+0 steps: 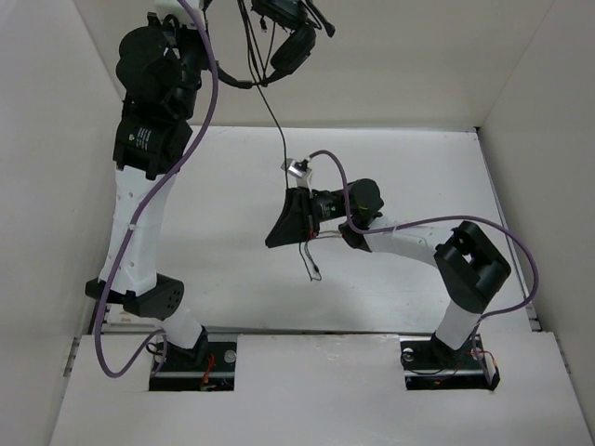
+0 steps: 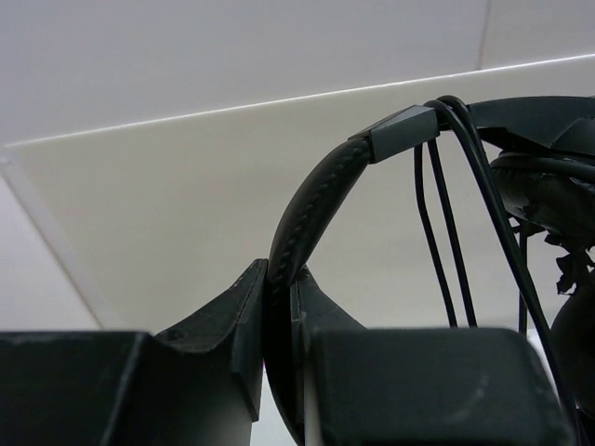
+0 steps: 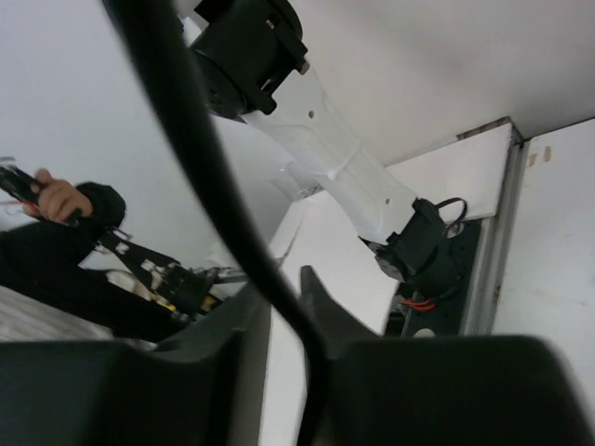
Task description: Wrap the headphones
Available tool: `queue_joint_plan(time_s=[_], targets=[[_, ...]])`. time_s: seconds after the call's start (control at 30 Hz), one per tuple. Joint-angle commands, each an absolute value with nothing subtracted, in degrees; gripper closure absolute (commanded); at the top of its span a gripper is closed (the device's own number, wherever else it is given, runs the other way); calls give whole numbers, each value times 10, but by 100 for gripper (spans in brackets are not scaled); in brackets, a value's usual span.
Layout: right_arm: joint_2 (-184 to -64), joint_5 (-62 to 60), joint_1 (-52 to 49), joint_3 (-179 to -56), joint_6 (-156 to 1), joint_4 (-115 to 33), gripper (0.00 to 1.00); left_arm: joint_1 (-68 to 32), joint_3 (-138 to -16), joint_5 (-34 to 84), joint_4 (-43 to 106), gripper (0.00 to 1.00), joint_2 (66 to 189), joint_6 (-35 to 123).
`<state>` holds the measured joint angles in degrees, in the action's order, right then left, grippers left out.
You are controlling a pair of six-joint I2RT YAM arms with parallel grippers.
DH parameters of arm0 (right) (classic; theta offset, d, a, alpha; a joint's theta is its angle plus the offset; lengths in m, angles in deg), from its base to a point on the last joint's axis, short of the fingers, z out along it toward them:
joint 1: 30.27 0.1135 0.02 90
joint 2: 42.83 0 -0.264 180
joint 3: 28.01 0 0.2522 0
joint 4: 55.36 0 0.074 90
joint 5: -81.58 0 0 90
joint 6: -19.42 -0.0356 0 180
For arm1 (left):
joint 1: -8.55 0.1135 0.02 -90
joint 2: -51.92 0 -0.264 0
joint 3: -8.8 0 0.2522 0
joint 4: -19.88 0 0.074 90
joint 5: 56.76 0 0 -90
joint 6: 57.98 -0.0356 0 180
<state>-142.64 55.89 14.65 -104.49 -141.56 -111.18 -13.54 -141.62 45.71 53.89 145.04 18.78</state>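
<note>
Left wrist is showing left tool (image 2: pixel 279 279) clamping headphones (image 2: pixel 316 200), top view is showing right tool (image 3: pixel 286 297) pinching cable (image 3: pixel 186 139); wrapping is looking partly done, tail remaining.

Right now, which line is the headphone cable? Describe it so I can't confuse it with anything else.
Start at the headphones that the left gripper holds high in front of the back wall. From them the headphone cable drops to the right gripper over the table, its end dangling below. It is thin and black, unlike the thick purple robot cables.
</note>
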Motion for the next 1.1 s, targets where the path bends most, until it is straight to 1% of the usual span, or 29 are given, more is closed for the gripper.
queue_joint_plan(time_s=[0.0,0.03,0.17,0.3,0.5,0.63,0.83,0.97,1.07], targets=[[-1388,589,148,-1041,-1388,-1157,83,-122,-1386,480,424,100,1417,178],[-1381,600,148,-1045,-1380,-1153,89,-118,-1369,481,412,100,1414,170],[-1360,621,148,-1069,-1357,-1109,95,-107,-1336,482,391,100,1410,158],[-1332,640,128,-1112,-1308,-1013,97,-104,-1295,496,373,100,1402,132],[-1304,639,59,-1209,-1183,-793,97,-111,-1231,519,364,100,1398,82],[-1305,608,23,-1296,-1051,-609,97,-130,-1169,529,367,100,1393,60],[-1327,506,-3,-1445,-794,-321,97,-169,-1097,529,398,100,1387,42],[-1337,423,-10,-1538,-686,-216,97,-188,-1073,522,424,100,1385,42],[-1341,365,-29,-1580,-648,-192,97,-201,-1058,512,441,100,1381,47]])
